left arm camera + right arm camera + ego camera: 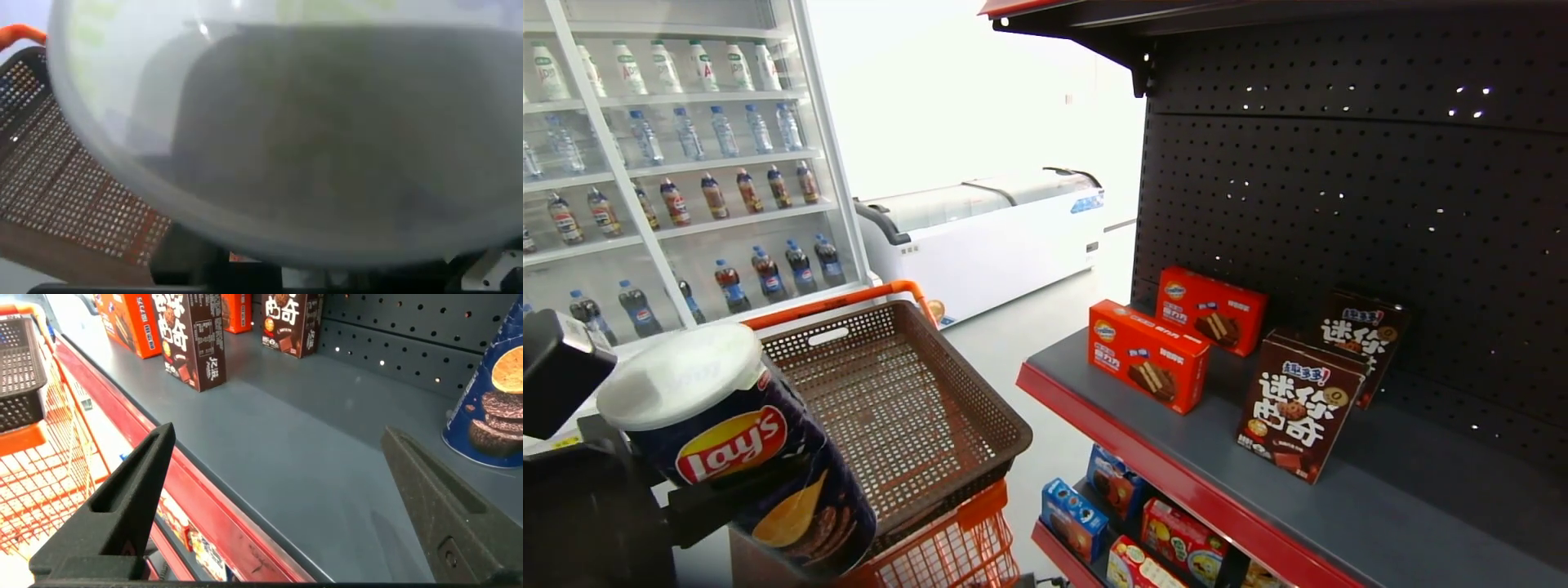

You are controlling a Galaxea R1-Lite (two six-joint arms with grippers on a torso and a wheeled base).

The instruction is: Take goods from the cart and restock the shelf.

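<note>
Left tool (727, 490) is clamped on the chip can (737, 445), a dark blue tube with a white lid (286, 122). The can is tilted and held in the air over the near left corner of the cart basket (894, 392). From the left wrist, the lid sits right up against the lens, with brown basket mesh beside it.

Right tool (278, 510) has its two black fingers (122, 506) wide apart with nothing between them. It hovers over the bare grey deck of the shelf (1380, 506), near the red front edge.

The cart has the brown perforated basket on top, an orange handle (849, 296) at the far rim and an orange wire basket (956, 551) underneath. It stands just beside the shelf's left end.

On the shelf deck, a front orange box (1147, 355) and a rear orange box (1211, 309) stand upright toward the left end. To their right are a front brown box (1298, 404) nearer the edge and a rear brown box (1364, 343) close to the black pegboard (1339, 163). A blue chip can (494, 408) stands farther along the deck by the pegboard.

On the lower shelf are blue boxes (1074, 516) and a red box (1180, 535).

Behind, there is a glass-door cooler (670, 163) full of bottles and a white chest freezer (988, 241).
</note>
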